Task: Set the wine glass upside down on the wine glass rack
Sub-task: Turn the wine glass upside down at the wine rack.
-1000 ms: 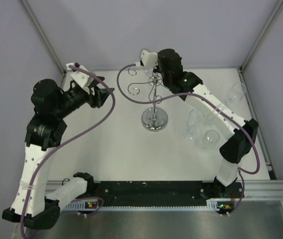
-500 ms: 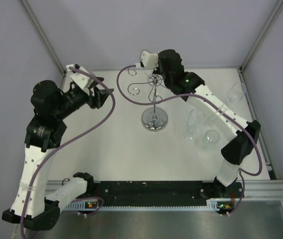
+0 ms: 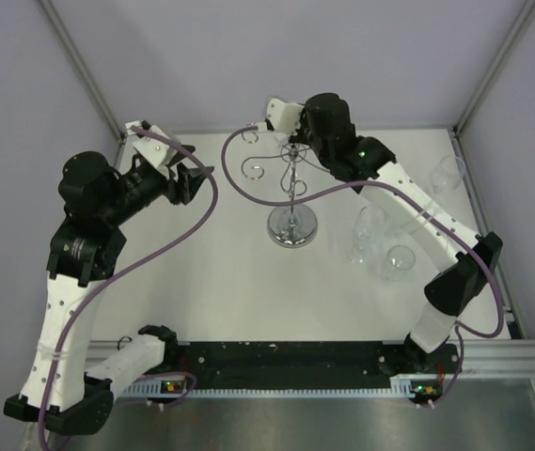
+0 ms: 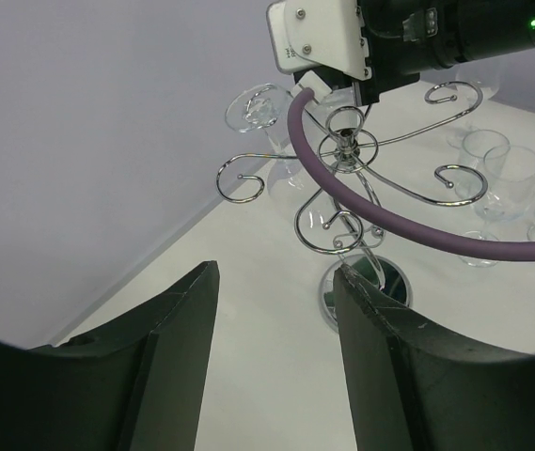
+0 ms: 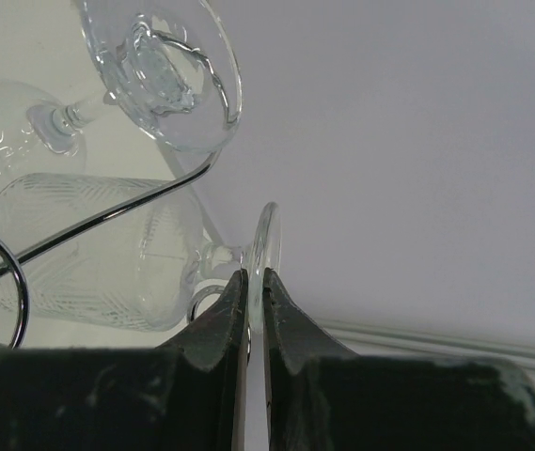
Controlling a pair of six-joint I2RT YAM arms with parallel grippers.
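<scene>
2 clear glasses (image 3: 372, 233) stand together on the white table (image 3: 201, 272), a 3rd glass (image 3: 448, 176) farther right.

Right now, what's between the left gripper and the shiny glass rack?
Only the right arm's purple cable, looping in front of the wine glass rack. The table from there to the left gripper is bare, as the left wrist view shows.
</scene>
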